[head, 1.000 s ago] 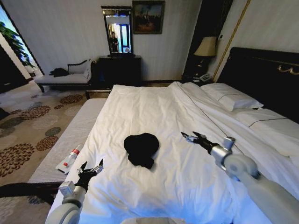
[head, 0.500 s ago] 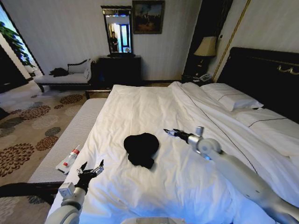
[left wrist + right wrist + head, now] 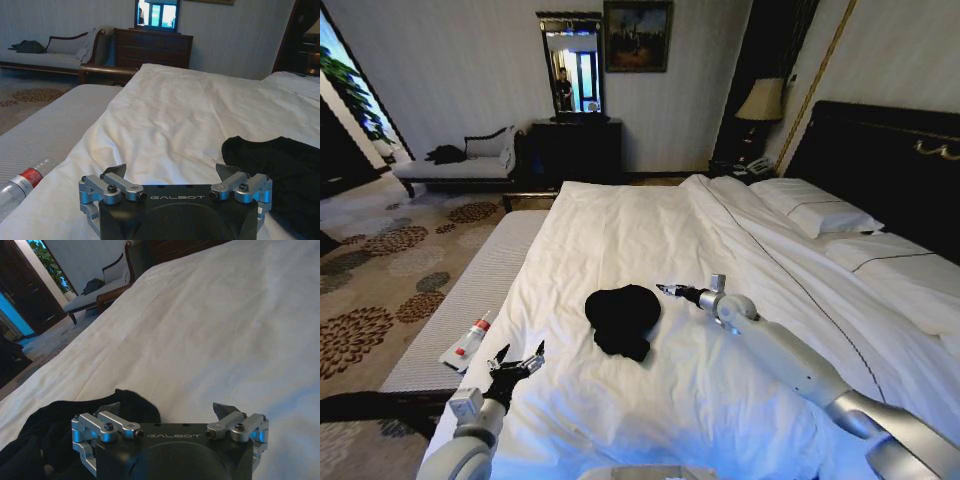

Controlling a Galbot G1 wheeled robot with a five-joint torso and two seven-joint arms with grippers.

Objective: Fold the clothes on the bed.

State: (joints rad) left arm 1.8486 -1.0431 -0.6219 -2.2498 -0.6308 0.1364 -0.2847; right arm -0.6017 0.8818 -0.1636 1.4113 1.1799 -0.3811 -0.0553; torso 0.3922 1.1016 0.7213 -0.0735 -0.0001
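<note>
Nearest to me, at about seven o'clock in my head view, my left gripper (image 3: 517, 362) hangs over the near left edge of the bed (image 3: 620, 230), its fingers spread apart and empty. Just beyond it, at nine o'clock from that gripper, a clear plastic bottle (image 3: 471, 338) with a red label lies on its side on the pale ribbed bench (image 3: 485, 280) that runs along the bed's left side.

The white duvet (image 3: 720, 380) is soft and lightly creased, with shallow folds fanning outward. On it, near the middle, lies the black T-shirt (image 3: 622, 318), crumpled into a rounded, matte lump. My right gripper (image 3: 669, 290) reaches in from four o'clock on a long grey arm and sits just beside the shirt's upper right edge, at about two o'clock from the lump. Its fingers stand wide open with nothing between them; in my right wrist view the dark cloth (image 3: 45, 432) bunches just past one fingertip (image 3: 111, 409).

Farther on, white pillows (image 3: 820, 210) rest against the dark headboard (image 3: 890, 160) at two o'clock, with a shaded lamp (image 3: 762, 101) beside it. At twelve o'clock a dark wooden dresser (image 3: 577, 148) stands under a framed mirror (image 3: 571, 68) and a painting (image 3: 636, 36). At ten o'clock a pale chaise (image 3: 460, 165) sits on patterned carpet (image 3: 380, 260).
</note>
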